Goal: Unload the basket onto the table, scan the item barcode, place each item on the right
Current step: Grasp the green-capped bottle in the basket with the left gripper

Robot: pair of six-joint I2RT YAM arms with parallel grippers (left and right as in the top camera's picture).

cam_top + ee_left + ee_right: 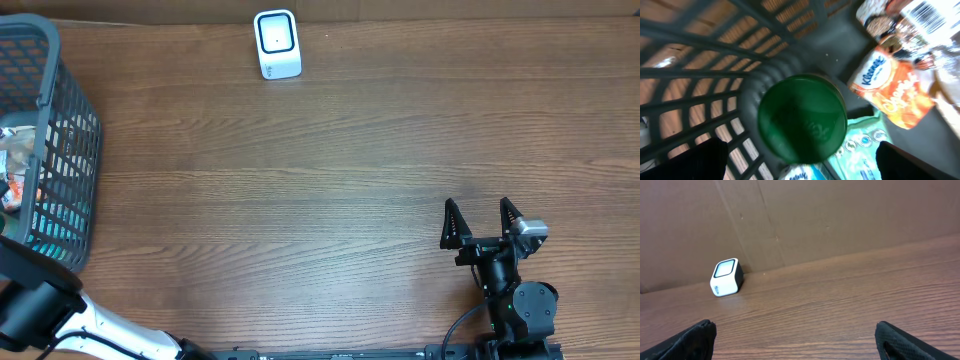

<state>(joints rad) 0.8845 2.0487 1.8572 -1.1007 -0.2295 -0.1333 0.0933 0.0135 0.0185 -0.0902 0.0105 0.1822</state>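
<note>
Inside the grey mesh basket (pixel 715 60) lie several items: a can with a round green lid (pixel 802 119), an orange Kleenex pack (pixel 890 85), a teal wipes pack (pixel 862 142) and a clear packet with a printed barcode (pixel 926 14). My left gripper (pixel 800 150) hangs open just above the green lid, one dark finger on each side, holding nothing. The white barcode scanner (pixel 277 44) stands at the table's far edge, also in the right wrist view (pixel 726 277). My right gripper (pixel 482 222) rests open and empty over the near right of the table.
The basket (pixel 70 130) stands at the table's left edge, and my left arm (pixel 40 305) reaches up into it from the near left corner. A brown cardboard wall (pixel 840 215) rises behind the scanner.
</note>
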